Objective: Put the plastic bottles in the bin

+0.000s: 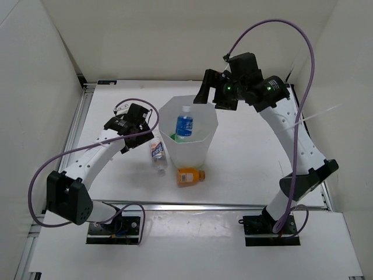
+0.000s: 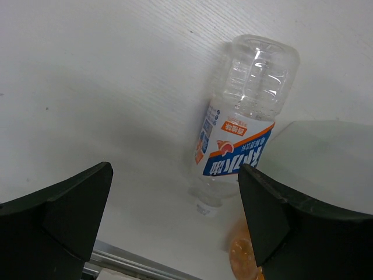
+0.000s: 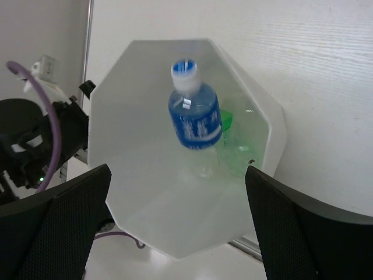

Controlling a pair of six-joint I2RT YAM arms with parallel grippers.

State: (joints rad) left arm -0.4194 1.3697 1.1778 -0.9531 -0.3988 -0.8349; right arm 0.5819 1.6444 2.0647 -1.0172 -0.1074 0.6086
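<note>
Right tool [image 3: 178,170] hangs over the bin [image 3: 140,192], its sides wide apart and empty, and the blue-labelled bottle [image 3: 195,119] is inside beside a green one [image 3: 225,119], so that drop looks done. Left tool [image 2: 175,168], also spread and empty, hovers above the white-labelled bottle [image 2: 236,146] lying on the tabletop [image 2: 87,87] just beside the bin, the orange bottle [image 1: 190,176] near it. Fetching the white-labelled one seems the step in hand, and it calls for lowering until the sides straddle its body, then closing.
</note>
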